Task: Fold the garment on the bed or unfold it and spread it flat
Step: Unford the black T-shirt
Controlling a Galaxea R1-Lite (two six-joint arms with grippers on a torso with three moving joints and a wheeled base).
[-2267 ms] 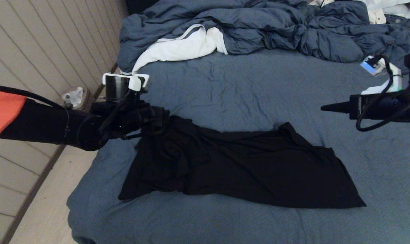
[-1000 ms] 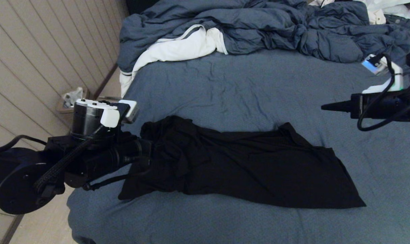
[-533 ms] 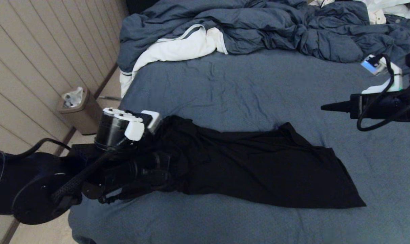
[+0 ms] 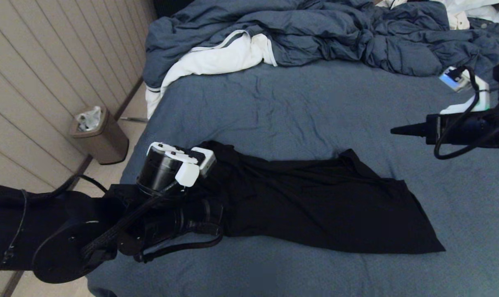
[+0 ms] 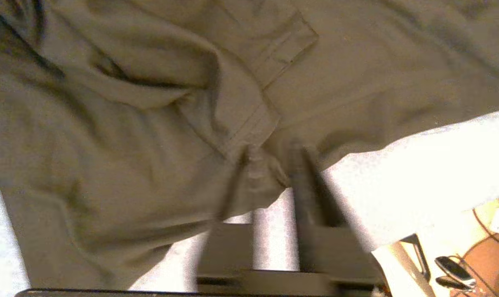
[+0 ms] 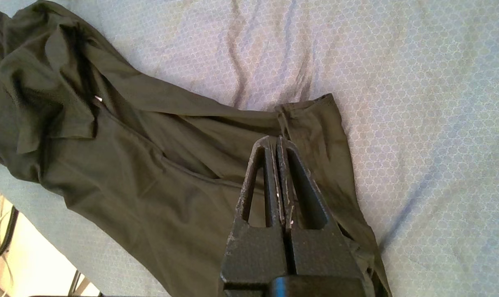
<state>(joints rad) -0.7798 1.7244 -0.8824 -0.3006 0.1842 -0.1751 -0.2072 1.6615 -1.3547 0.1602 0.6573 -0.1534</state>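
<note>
The garment, a black T-shirt, lies bunched lengthwise across the near half of the bed, plain side up with no print showing. My left arm reaches in at the shirt's left end, near the bed's left edge. In the left wrist view my left gripper is a little open at a hemmed fold of the garment at its edge, with the cloth showing between the fingertips. My right gripper hovers shut and empty over the sheet, to the right of the shirt. From its wrist, the right gripper points over the garment.
A rumpled blue-grey duvet and a white cloth are piled at the far side of the bed. A brown waste bin stands on the floor by the panelled wall, left of the bed.
My left arm has come down from the shirt's far-left corner to its near-left end and slid right onto the cloth, its fingers a little open. The right arm has not moved.
</note>
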